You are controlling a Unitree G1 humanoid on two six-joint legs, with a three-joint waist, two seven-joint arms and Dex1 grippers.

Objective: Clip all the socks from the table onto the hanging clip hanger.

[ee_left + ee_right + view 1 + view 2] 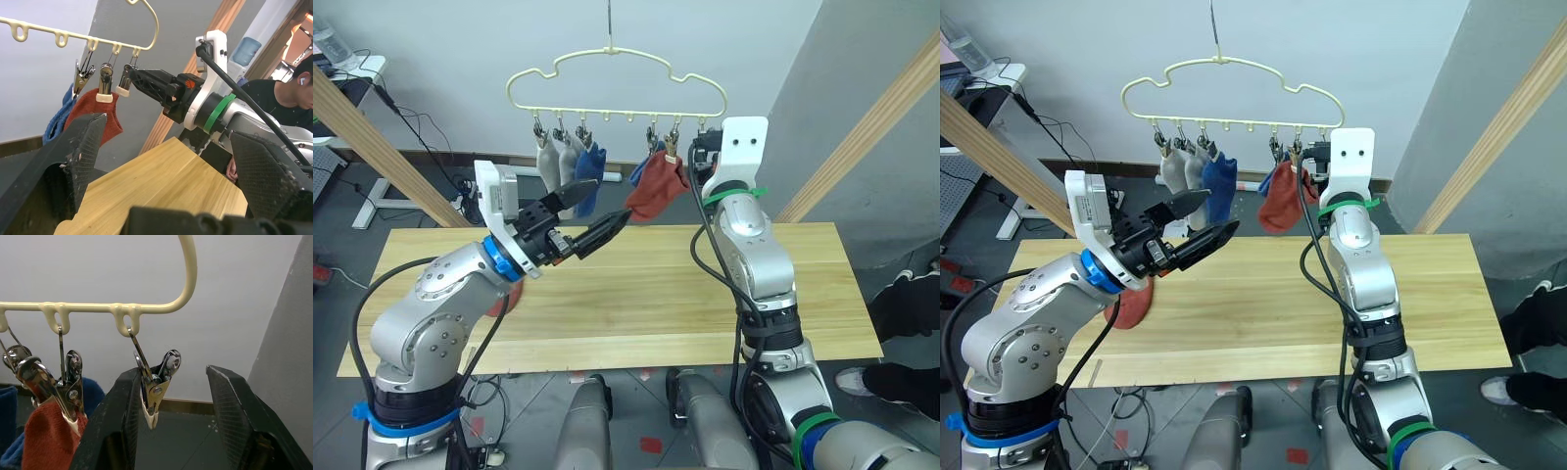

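The pale-yellow clip hanger [617, 83] hangs above the table [646, 304]. Clipped to it are two grey socks [553, 162], a blue sock [590, 168], another blue sock [56, 122] and a rust-red sock [656, 191]. Another rust-red sock [1131, 305] lies on the table, partly hidden under my left arm. My left gripper [610, 203] is open, its lower finger clear of the hanging red sock. My right gripper [172, 377] is raised and open, its fingers on either side of the end metal clip [154, 399], which holds nothing.
Slanted wooden poles [372, 142] [871, 127] flank the hanger. A person [288, 93] sits beyond the table's right end, with a foot [857, 382] on the floor there. Cables and a white stand [372, 196] lie behind the table's left side.
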